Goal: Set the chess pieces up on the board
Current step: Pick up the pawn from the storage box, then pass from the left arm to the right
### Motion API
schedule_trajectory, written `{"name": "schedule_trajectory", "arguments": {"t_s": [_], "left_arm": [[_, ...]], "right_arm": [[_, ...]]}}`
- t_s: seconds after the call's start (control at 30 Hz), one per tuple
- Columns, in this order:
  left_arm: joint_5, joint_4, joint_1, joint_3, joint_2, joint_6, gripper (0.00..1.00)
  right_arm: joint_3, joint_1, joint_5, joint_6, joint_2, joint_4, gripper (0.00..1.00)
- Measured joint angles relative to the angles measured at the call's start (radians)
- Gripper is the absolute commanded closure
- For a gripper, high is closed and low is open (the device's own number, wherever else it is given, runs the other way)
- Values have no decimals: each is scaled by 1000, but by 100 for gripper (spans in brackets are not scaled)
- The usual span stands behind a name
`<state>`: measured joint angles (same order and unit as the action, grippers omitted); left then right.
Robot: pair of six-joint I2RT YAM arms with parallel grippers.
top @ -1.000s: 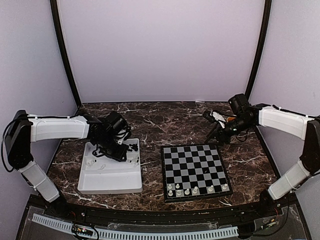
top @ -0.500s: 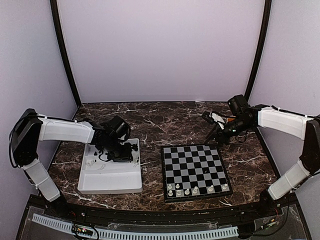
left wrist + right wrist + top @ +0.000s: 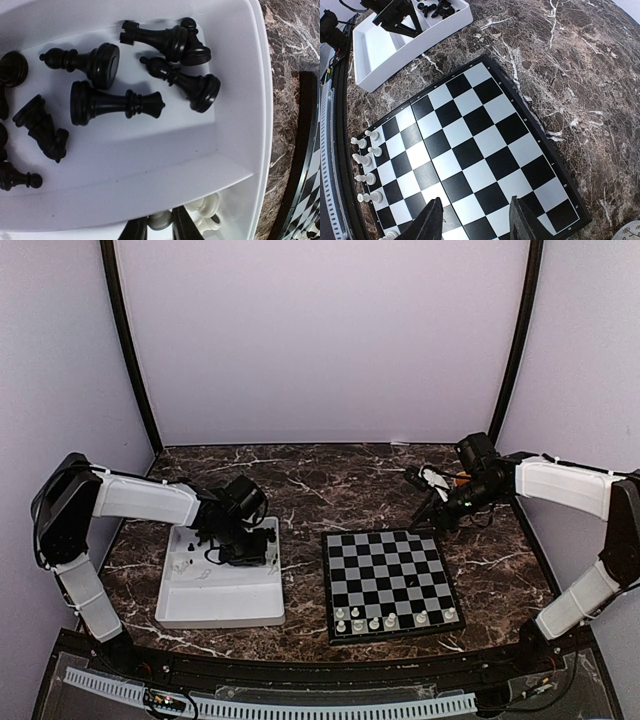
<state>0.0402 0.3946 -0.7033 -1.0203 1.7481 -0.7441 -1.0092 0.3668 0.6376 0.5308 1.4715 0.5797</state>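
Left pincer (image 3: 159,233) down in the tray (image 3: 262,125), right pincer (image 3: 476,222) over the board (image 3: 470,145).
The left pincer's jaws were drawn nearly together on a white piece (image 3: 160,219), touching it on both sides, and a second white piece (image 3: 206,214) lay just beside it. Black pieces (image 3: 115,102) lay tipped over in the next compartment of the tray. The right pincer hung about half open, holding nothing, near the board's far right corner. The board lay flat on the table (image 3: 580,65), to the right of the tray, with a row of white pieces (image 3: 365,165) standing along its near side.
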Motion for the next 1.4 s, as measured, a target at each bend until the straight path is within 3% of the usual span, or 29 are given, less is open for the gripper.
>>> {"name": "schedule_trajectory", "arguments": {"t_s": [0.33,0.53,0.83,1.03,1.4], "left_arm": [[-57,61,0,23,-34,43,87],[-95,93,-19,48,-78,154,88],[-98,15,-114,125,-362,418,87],[-58,-93,-159,136,-478,523,87],[-109,-165,-378,0,-394,652,86]], "right_arm": [[0,0,14,7,0,-4,54],[-1,0,19,7,0,-2,54],[-116,9,79,-6,15,51,53],[-256,74,181,-69,127,68,53],[-484,270,412,-288,373,76,49]]}}
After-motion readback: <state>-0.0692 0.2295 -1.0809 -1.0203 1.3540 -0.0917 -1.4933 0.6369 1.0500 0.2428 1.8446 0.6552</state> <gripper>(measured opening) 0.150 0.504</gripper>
